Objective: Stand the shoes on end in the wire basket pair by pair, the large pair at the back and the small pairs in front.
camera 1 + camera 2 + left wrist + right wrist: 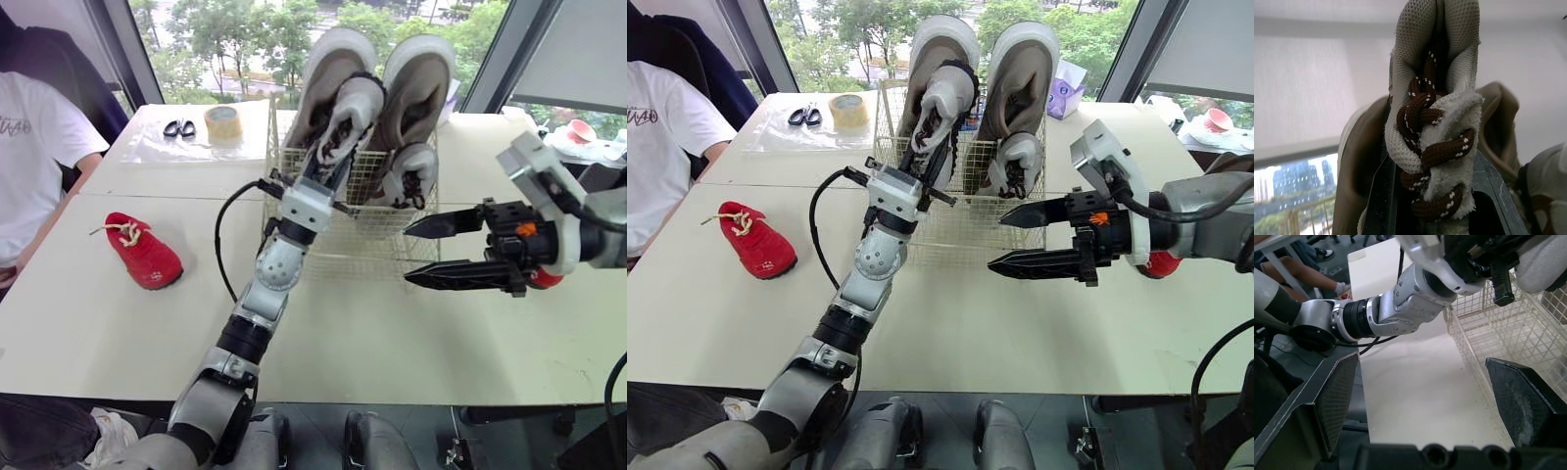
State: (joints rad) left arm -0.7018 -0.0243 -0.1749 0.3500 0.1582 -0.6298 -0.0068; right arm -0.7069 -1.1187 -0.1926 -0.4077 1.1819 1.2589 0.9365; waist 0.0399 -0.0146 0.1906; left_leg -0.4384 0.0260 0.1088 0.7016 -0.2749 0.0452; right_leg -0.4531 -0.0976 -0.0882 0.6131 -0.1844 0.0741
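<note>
Right pincer (411, 255) gapes wide just before the wire basket (353, 245). Left pincer (921, 157) grips a small shoe (348, 113), beige with brown laces, toe-up before 2 large shoes (416, 78), taupe, standing at the basket's back.

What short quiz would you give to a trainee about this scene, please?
1. True or false: the red shoe lies on the table, outside the wire basket.
2. The left gripper is shut on: A) a small pale shoe with brown laces; B) scissors; C) a roll of tape.
3. Fill in: the right gripper, beside the basket, is ____.
Key: 1 true; 2 A; 3 open.
</note>
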